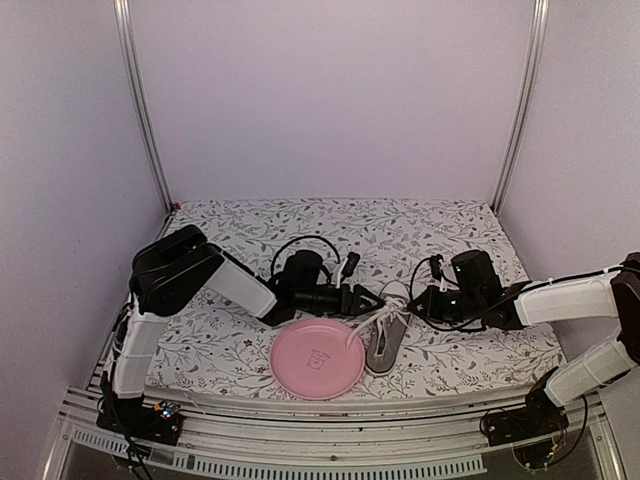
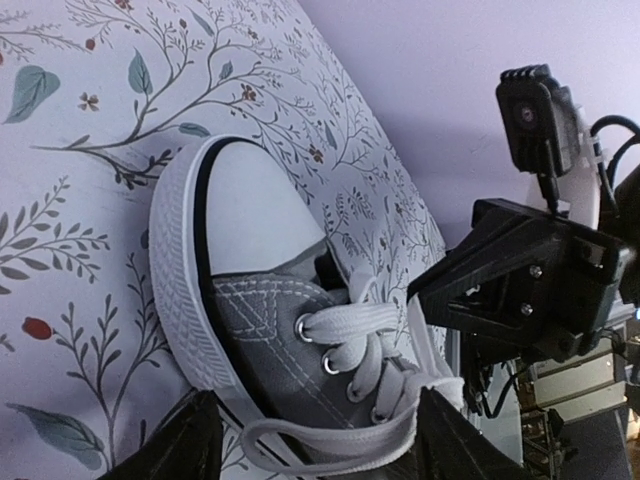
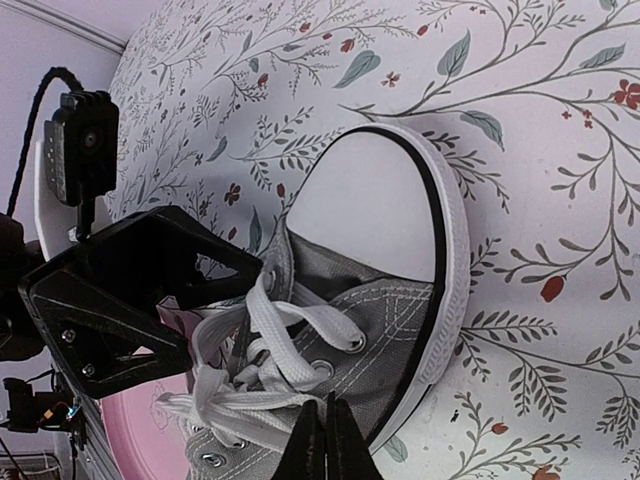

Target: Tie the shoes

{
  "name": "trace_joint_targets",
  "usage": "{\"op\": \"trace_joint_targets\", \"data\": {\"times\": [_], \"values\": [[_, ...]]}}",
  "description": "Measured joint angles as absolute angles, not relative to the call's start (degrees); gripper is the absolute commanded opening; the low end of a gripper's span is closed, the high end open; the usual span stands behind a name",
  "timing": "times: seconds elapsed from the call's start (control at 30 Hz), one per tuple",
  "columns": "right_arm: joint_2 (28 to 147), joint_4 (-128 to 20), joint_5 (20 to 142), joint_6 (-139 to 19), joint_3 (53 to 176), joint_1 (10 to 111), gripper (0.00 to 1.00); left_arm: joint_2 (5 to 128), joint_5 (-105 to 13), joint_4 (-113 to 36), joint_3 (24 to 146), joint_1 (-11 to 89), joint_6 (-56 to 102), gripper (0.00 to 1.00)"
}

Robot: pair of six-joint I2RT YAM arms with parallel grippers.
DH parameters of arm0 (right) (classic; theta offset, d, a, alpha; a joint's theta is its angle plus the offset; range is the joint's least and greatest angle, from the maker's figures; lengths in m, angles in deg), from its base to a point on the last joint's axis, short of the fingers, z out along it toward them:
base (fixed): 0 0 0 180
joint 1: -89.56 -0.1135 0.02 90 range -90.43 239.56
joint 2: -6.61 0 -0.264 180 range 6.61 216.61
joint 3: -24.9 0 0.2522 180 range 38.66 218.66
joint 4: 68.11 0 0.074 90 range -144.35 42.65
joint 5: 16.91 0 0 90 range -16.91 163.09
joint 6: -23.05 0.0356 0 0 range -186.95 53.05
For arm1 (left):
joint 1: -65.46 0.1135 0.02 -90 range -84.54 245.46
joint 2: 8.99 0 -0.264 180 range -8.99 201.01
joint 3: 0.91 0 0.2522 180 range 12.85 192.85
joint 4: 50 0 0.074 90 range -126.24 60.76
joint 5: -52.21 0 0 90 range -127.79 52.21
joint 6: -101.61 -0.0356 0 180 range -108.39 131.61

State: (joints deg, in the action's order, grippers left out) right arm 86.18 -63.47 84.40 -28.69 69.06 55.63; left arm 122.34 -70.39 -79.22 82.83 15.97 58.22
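Note:
The grey sneaker with white toe cap lies on the floral cloth, toe toward the far edge, next to the pink plate. Its white laces are loose and spread above it. In the left wrist view the shoe lies between the wide-apart fingers of my left gripper, which is open; a lace loop runs across the gap. In the right wrist view my right gripper is shut, its tips pressed on a lace strand over the shoe's eyelets. The two grippers face each other over the laces.
A pink plate sits left of the shoe near the front edge. The left gripper crowds the lace area in the right wrist view. The right gripper crowds it in the left wrist view. Metal frame posts and lilac walls bound the table.

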Motion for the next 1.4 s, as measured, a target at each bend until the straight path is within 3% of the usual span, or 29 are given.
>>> {"op": "trace_joint_targets", "data": {"times": [0.2,0.5,1.13,1.27,1.4], "values": [[86.2,-63.6,84.4,-28.7,69.0,55.6,0.02,123.1,-71.7,-79.1,83.0,15.9,58.9,0.45],[86.2,-63.9,84.2,-28.6,69.0,55.6,0.02,123.0,-72.7,-84.2,80.1,15.6,61.4,0.00],[86.2,-62.1,80.1,-25.6,69.0,55.9,0.02,117.9,-66.8,-87.0,73.6,15.6,60.9,0.01],[86.1,-62.1,80.7,-25.9,68.9,55.9,0.02,117.8,-67.0,-86.1,73.7,15.6,58.9,0.40],[85.3,-62.1,82.0,-27.7,68.9,56.1,0.03,115.3,-66.0,-82.3,73.6,15.6,54.7,0.61]]}}
